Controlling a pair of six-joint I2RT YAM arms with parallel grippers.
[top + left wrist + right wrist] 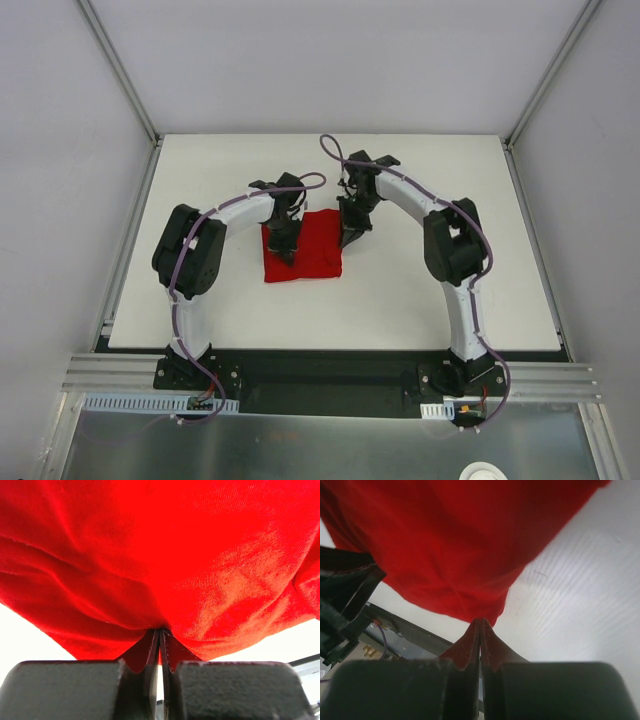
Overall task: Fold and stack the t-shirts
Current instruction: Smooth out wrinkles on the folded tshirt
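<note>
Top external view has the red t-shirt (pixel 305 250) lying as a folded rectangle just left of the middle of the white table (pixel 420 300). The left gripper (pixel 284 250) stands on the cloth's 9 o'clock edge, and the right gripper (pixel 352 236) is by its 4 o'clock corner. In the left wrist view the two dark fingers (pixel 70 690) are pressed together with no gap. A fold of the red fabric is pinched at their tips, and the rest of the cloth bulges toward 12 o'clock and fills the picture. In the right wrist view the fingers (pixel 555 690) are likewise closed tight, just over a corner of the shirt, with bare table toward 3 o'clock.
</note>
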